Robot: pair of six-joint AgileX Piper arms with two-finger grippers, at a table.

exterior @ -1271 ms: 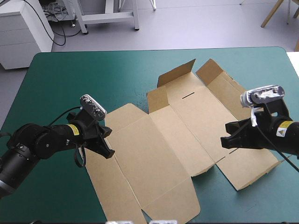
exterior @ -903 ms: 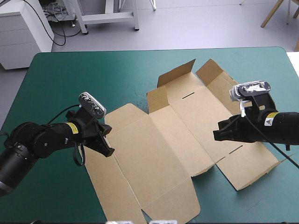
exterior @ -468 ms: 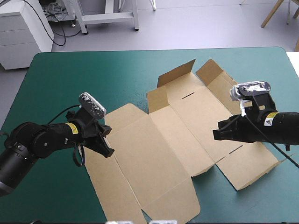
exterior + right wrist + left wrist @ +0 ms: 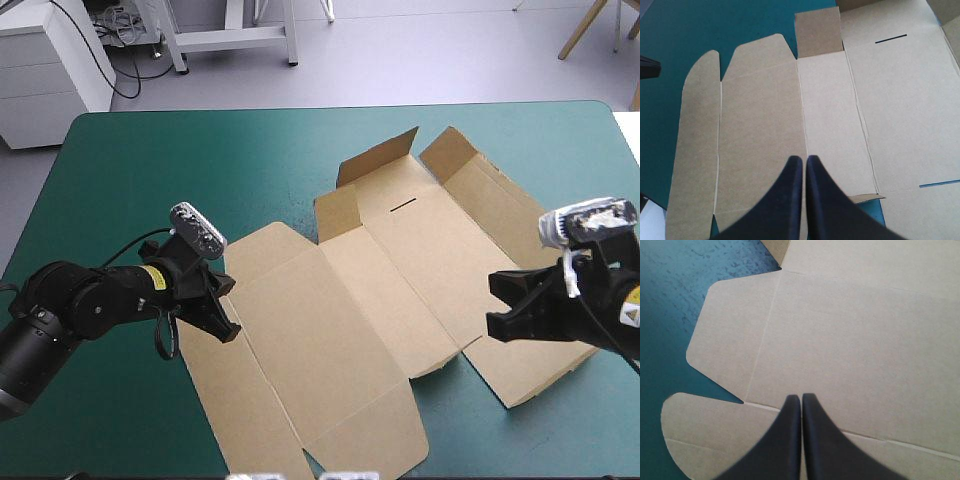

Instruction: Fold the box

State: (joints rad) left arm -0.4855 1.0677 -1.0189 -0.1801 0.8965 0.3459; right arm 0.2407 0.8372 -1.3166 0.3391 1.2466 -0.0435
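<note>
Both pinched shut on nothing, left claw [image 4: 801, 396] over the box's [image 4: 340, 300] left flap, right claw [image 4: 805, 157] over its right end, board spread across the table's [image 4: 150, 160] middle.

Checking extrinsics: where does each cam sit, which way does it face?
High: above-behind robot, facing forward-down at table, box; left gripper, right gripper show.
Left wrist: above left gripper, facing along it, shut, onto box.
Right wrist: above right gripper, shut, facing across box.
Shared: high and right wrist both show slot.
</note>
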